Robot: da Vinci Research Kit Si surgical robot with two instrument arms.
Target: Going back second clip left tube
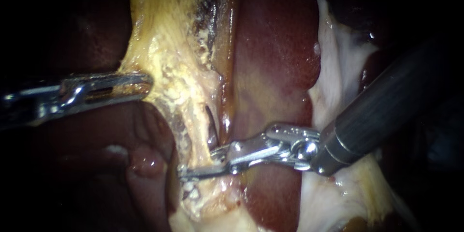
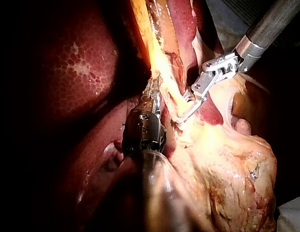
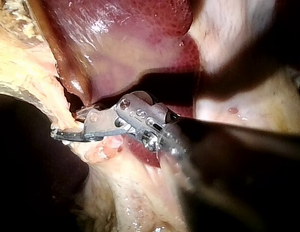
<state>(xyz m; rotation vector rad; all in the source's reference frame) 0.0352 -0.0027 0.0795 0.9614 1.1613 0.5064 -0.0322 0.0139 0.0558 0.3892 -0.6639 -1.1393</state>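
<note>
Strands of pale-yellow tissue run down the middle of the endoscope view, split by a dark slit (image 1: 210, 118). The thin, fat-coated yellow cord on the slit's left is the left tube (image 1: 197, 133). It lies between the glossy dark-red liver (image 1: 275, 53) on its right and a shadowed pink fold (image 1: 145, 162) on its left. Whether a clip sits on it I cannot tell.

Across the tube's lower end lies the tip of the right instrument (image 1: 186, 173), a dark shaft with a bright steel wrist and two long thin jaws. The jaws stand narrowly apart: the left wrist view shows a slim gap between them, with their tips touching the yellow tissue. In the right wrist view the same tip rests against the ragged yellow edge, beside the liver.

Higher up, the left instrument (image 1: 142, 86), steel with slotted jaws, is closed on the rim of the broad yellow fatty band (image 1: 164, 24) from which the strands descend. Soft whitish tissue (image 1: 338, 67) lies beyond the liver, behind the right shaft.
</note>
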